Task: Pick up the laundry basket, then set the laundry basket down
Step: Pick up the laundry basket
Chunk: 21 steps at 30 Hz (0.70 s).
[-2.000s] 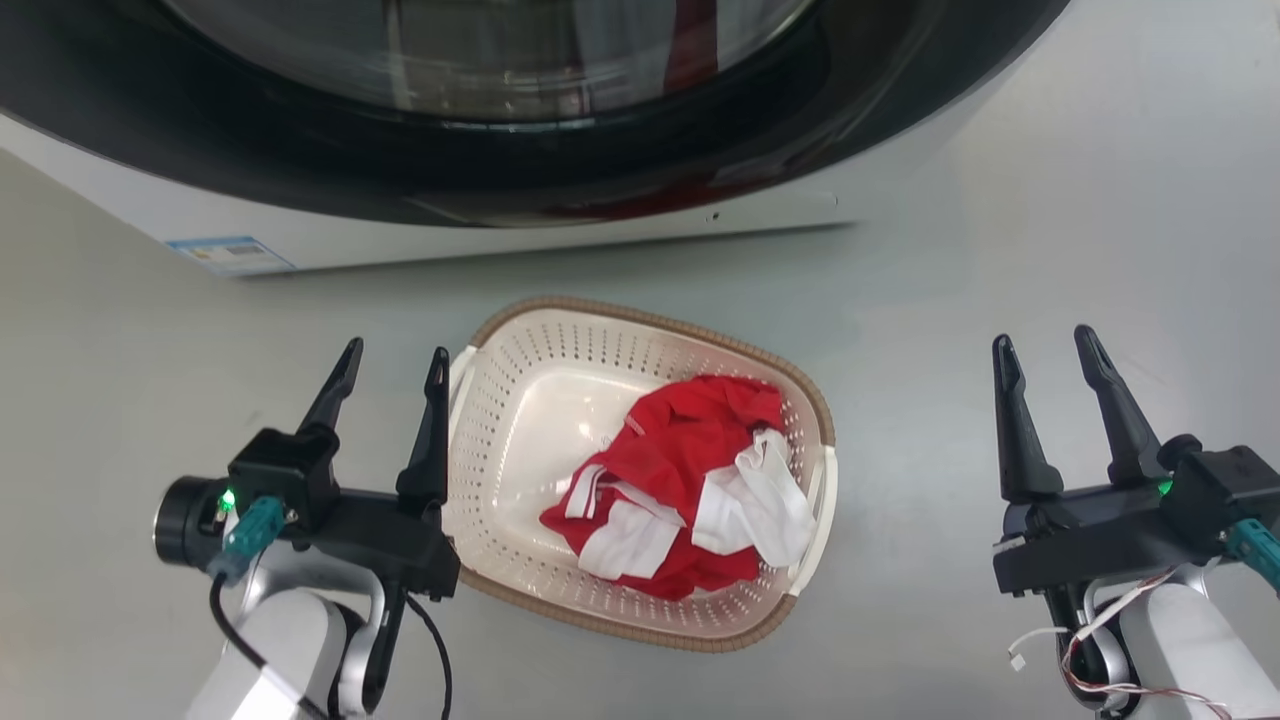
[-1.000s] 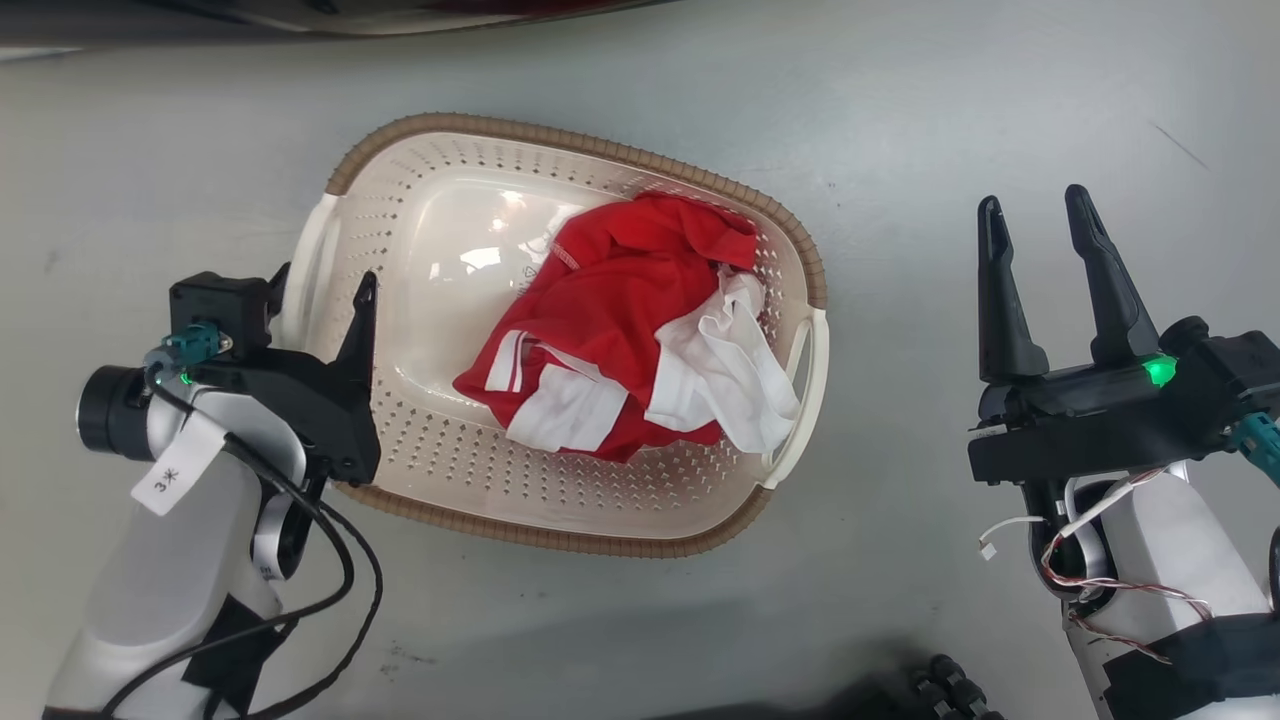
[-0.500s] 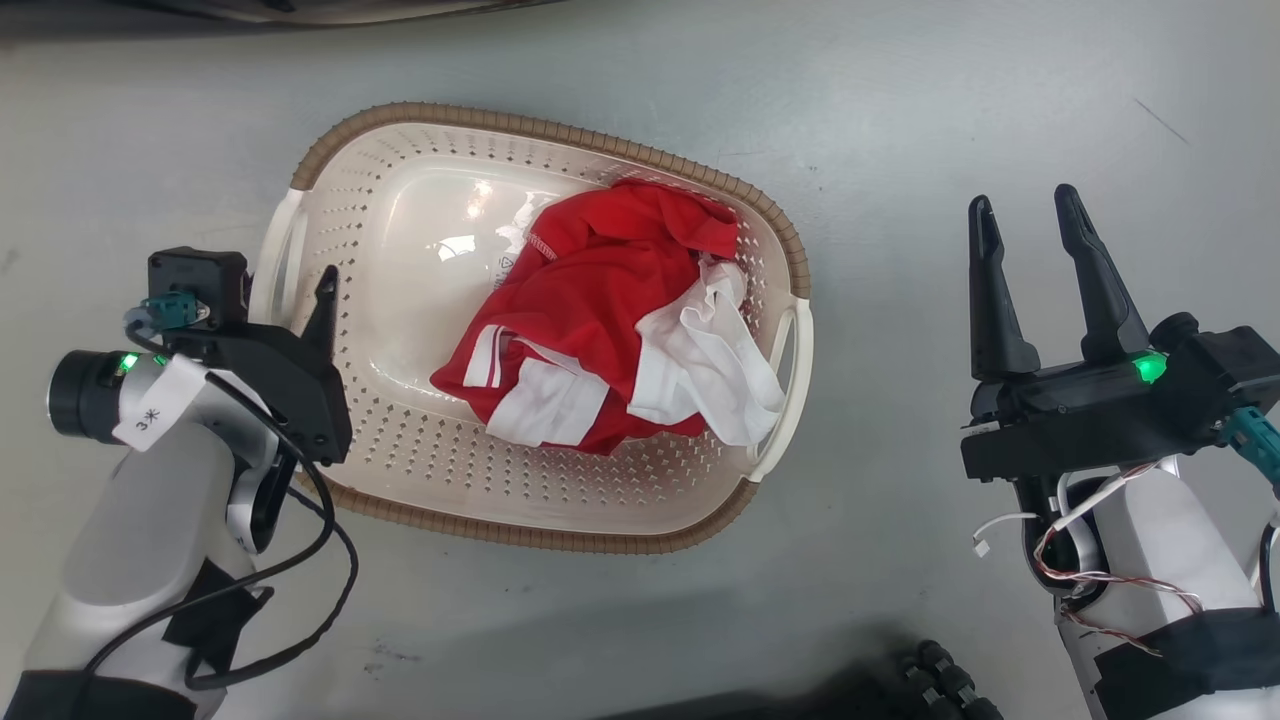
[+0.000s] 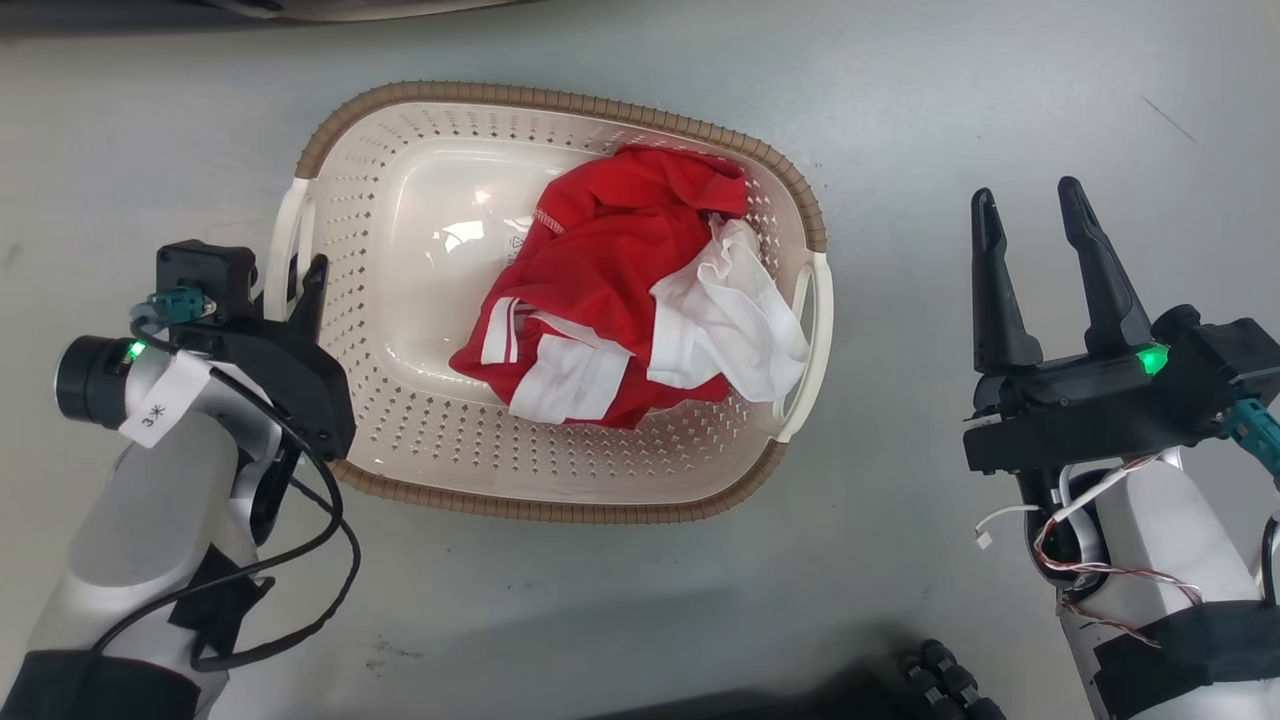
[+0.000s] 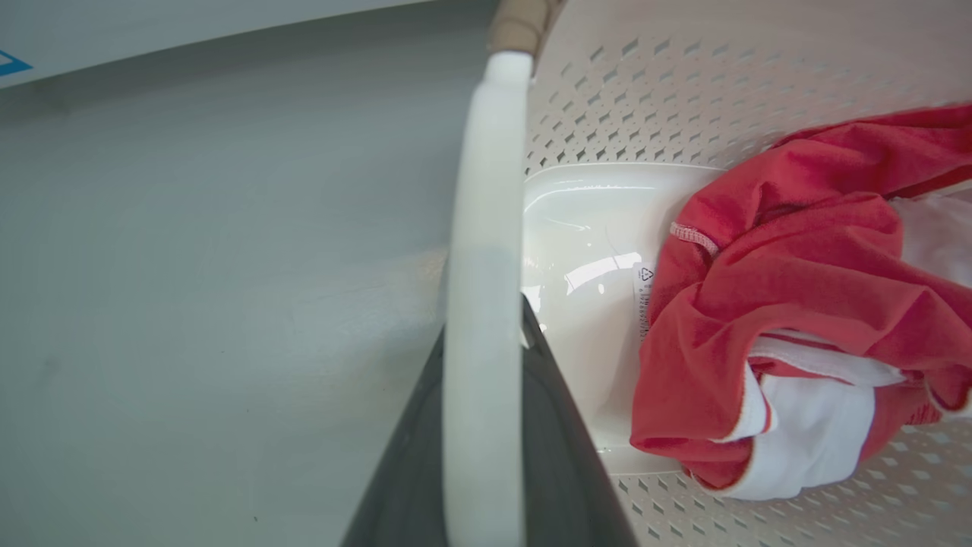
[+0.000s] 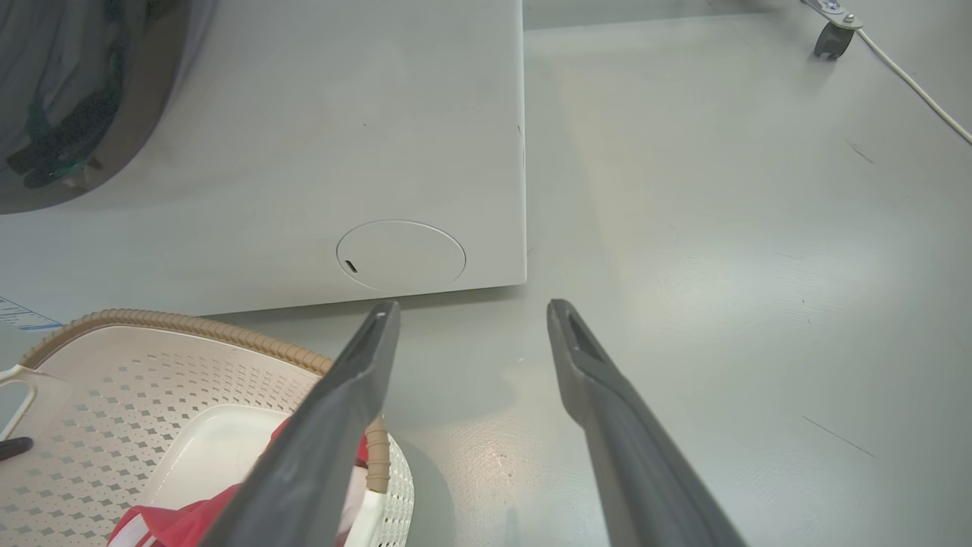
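Grey floor [image 4: 900,120], washing machine [image 6: 304,152] at far side. Laundry basket [image 4: 560,97] just before it. Left gripper [image 4: 300,285] clenched on left loop handle [image 4: 283,235]. Right gripper [image 4: 1028,200] spread wide, touching nothing, well apart from basket.

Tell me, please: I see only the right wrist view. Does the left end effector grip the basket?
Observer: In the left wrist view the dark fingers of the left end effector lie close against both sides of the white left handle of the laundry basket.
Operator: Is my right end effector touching the other handle?
Observer: No. The head view shows the right end effector apart from the right handle, with bare floor between.
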Motion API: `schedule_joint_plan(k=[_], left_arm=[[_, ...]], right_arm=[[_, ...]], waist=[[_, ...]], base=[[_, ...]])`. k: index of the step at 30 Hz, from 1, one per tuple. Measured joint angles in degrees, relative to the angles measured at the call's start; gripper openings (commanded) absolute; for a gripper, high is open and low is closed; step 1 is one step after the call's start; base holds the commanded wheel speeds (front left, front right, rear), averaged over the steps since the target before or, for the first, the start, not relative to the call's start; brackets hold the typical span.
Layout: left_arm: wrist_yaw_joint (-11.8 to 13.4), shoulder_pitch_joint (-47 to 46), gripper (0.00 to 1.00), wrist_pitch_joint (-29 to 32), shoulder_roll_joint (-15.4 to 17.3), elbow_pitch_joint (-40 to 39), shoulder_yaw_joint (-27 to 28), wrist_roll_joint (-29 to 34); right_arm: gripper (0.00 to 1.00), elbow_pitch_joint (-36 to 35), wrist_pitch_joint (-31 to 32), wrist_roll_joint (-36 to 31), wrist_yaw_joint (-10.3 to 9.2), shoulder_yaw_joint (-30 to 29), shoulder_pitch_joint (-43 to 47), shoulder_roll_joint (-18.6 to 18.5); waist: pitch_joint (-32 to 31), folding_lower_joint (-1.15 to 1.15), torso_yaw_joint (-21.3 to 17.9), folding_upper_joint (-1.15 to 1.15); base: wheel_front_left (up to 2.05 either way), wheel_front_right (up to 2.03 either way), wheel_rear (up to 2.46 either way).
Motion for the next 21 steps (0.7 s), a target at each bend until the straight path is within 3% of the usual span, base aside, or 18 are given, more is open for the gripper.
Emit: schedule_joint_plan(k=[21], left_arm=[[1.05,3.12,0.0,-2.93,-5.24,10.02,3.57,-5.08]], right_arm=[[1.0,2.12,0.0,-0.54,0.65,-2.42,-0.19,0.2]], waist=[[-4.09,0.0,2.45,0.0]], base=[[0.0,0.0,0.0]])
